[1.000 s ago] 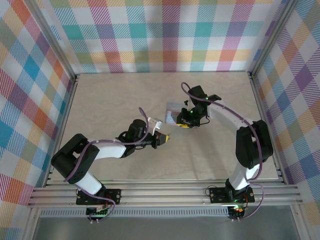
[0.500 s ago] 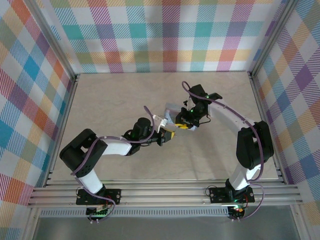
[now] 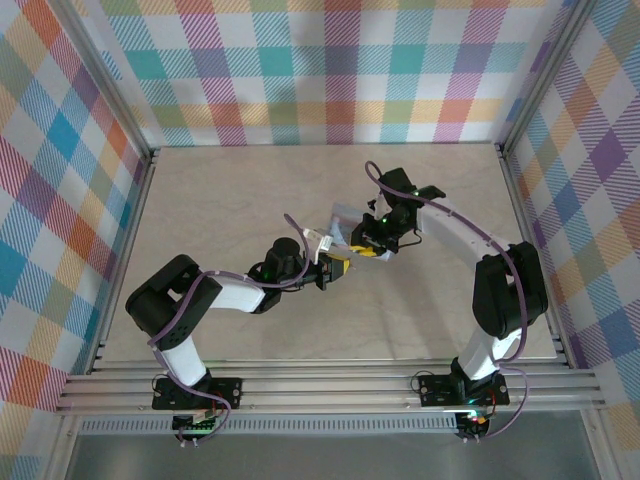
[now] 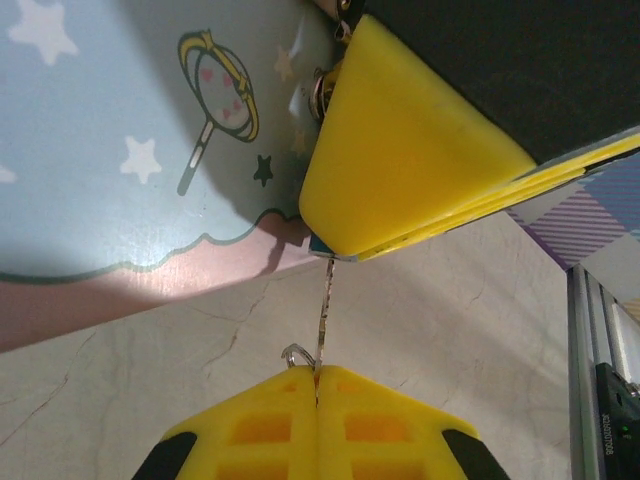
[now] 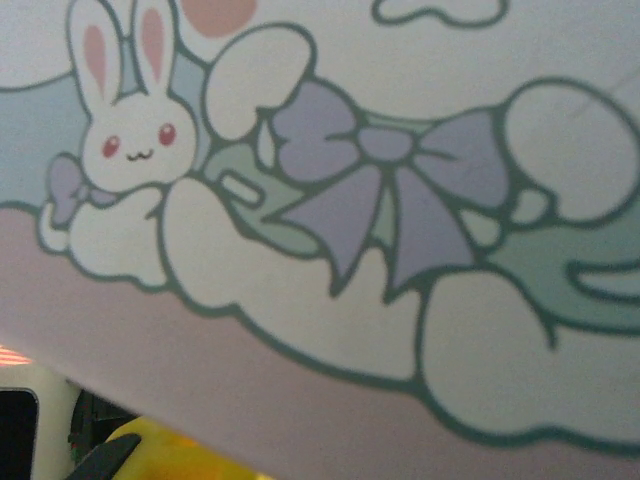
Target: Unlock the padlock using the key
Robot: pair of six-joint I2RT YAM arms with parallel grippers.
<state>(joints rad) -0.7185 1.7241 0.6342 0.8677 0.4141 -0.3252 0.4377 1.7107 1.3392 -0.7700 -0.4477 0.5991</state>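
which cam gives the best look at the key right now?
Left wrist: the key stands edge-on, pinched in the left fingers, tip up by the tin's edge. Top external: too small to tell. Right wrist faces the tin's bunny print.

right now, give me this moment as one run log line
left gripper: shut on key | key tip: at right gripper | tin: beside them | unlock: not confirmed

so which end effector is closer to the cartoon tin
Right. The right end effector is up against the tin at its edge; the left end effector sits just short of it, pinching the key.
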